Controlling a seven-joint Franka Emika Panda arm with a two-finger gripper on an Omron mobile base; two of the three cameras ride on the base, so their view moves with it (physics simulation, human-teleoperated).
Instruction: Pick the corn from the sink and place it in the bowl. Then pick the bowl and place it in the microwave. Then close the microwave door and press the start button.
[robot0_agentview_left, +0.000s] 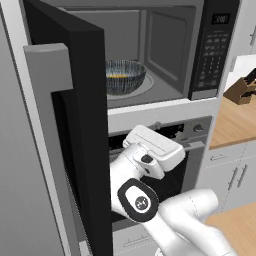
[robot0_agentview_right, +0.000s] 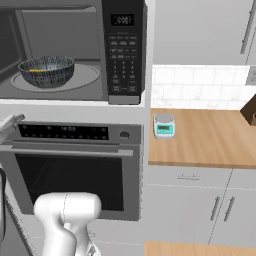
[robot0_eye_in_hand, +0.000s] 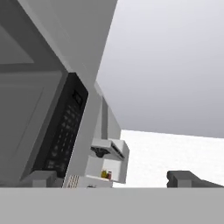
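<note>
Bowl (robot0_agentview_left: 125, 76): round, blue-grey streaked, on the grey microwave (robot0_agentview_right: 75, 50) turntable, corn (robot0_agentview_left: 120, 76) a yellow sliver inside. Microwave door (robot0_agentview_left: 75, 125): black slab, swung wide open. Gripper (robot0_eye_in_hand: 113, 180): jaws fully spread, empty, below the cavity beside the keypad (robot0_eye_in_hand: 65, 131).

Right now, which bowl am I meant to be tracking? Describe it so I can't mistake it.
Find the built-in microwave above the oven, its door swung open. Inside sits the bowl: wide, round, dark blue-grey streaked outside, with the yellow corn in it, the sole dish in there.
</note>
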